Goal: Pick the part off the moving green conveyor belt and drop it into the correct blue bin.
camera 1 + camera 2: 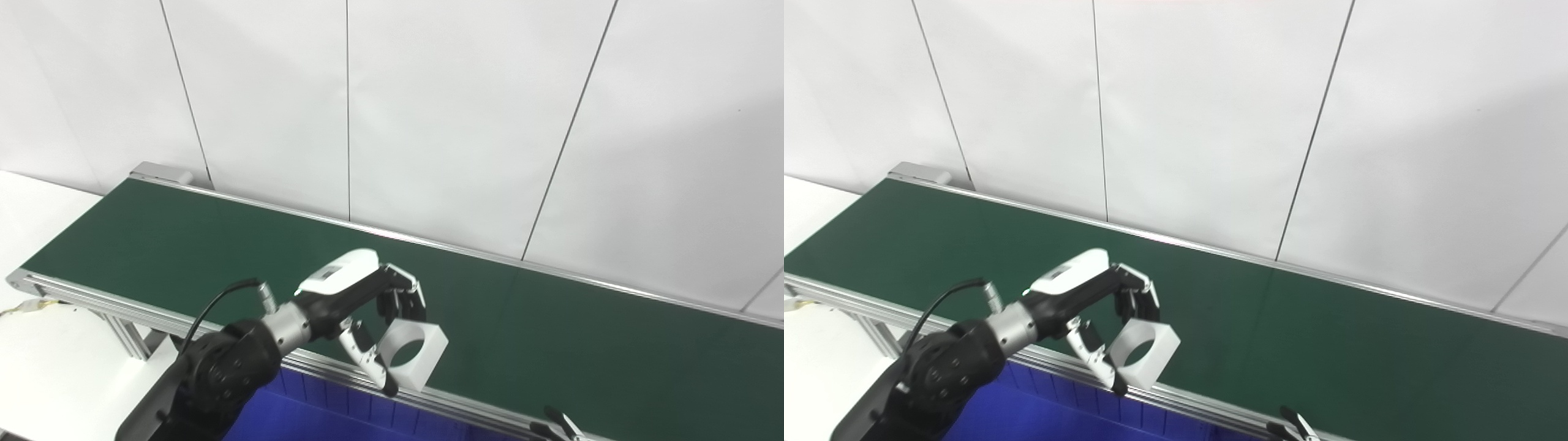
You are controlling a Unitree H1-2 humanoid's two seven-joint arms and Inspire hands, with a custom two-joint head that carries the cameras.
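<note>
At the near edge of the green conveyor belt [551,331], the left hand [367,306] has the part: a white square block with a round hole through it [411,354]. Fingers [404,300] curl over the top edge, the thumb [367,355] presses up along the left face, and the block is pinched between them, tilted so the hole faces the cameras. It looks lifted clear of the belt, hanging right over the aluminium side rail [343,364], though I can't be sure its lower corner isn't brushing that rail.

Just below the rail, a blue bin [318,410] shows, ribbed wall and open interior, partly behind the forearm. Only a sliver of the right hand [560,422] peeks in at the bottom edge, far too little to tell whether it's spread or closed.

Now the risk, as I read it: this is a thin pinch on smooth plastic, held by the rim and not through the hole. A quick swing toward the bin could let the block pivot in the grip and slip out early, landing back on the belt or bouncing off the rail. Catching the lower corner on the rail would do the same. And a sliver of a second bin is in view, so which is the correct one can't be judged.
</note>
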